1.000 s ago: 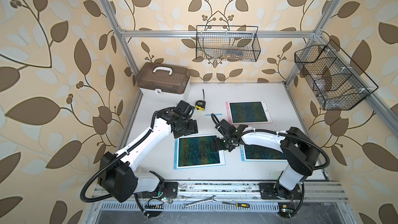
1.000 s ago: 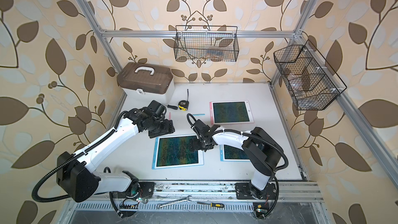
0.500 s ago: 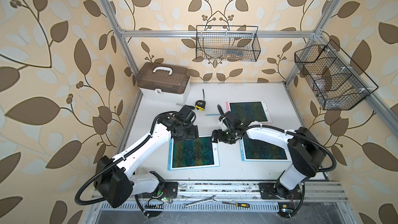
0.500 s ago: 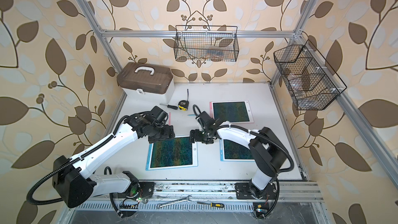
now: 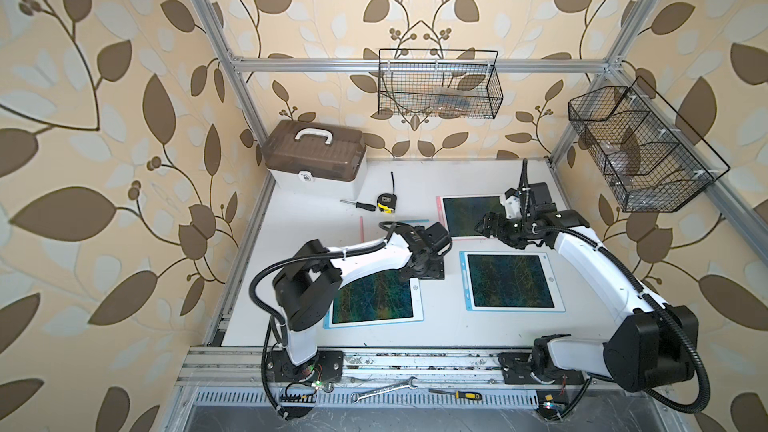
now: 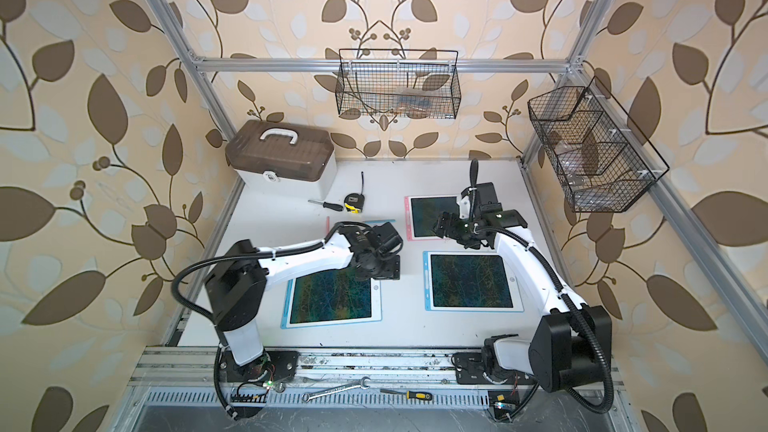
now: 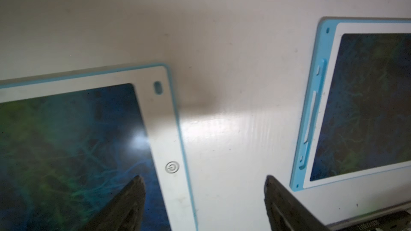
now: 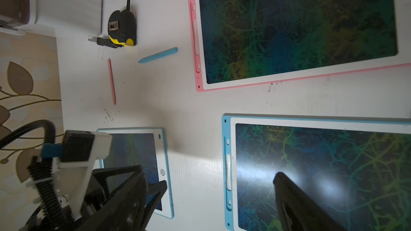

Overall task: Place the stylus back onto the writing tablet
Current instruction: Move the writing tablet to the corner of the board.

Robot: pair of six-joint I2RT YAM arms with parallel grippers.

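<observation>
Two loose styluses lie at the back of the table: a pink stylus (image 5: 361, 228) (image 8: 111, 81) and a blue stylus (image 5: 415, 221) (image 8: 158, 55). Three writing tablets lie flat: a pink-framed tablet (image 5: 469, 214) (image 8: 289, 30), a blue-framed right tablet (image 5: 511, 280) (image 7: 333, 107) and a blue-framed left tablet (image 5: 374, 297) (image 7: 164, 130). My left gripper (image 5: 424, 272) (image 7: 203, 177) is open and empty over the left tablet's far right corner. My right gripper (image 5: 484, 226) (image 8: 210, 172) is open and empty, high above the pink tablet's near edge. Neither stylus is touched.
A brown-lidded tool case (image 5: 316, 155) stands at the back left. Just behind the styluses lie a yellow tape measure (image 5: 385, 202) and a small screwdriver (image 5: 357, 204). Wire baskets (image 5: 438, 85) (image 5: 636, 151) hang on the walls. A wrench (image 5: 384, 390) rests on the front rail.
My left gripper has moved from the left tablet's far left corner to its far right corner, and that tablet has slid slightly left. My right gripper has risen and swung back right over the pink tablet.
</observation>
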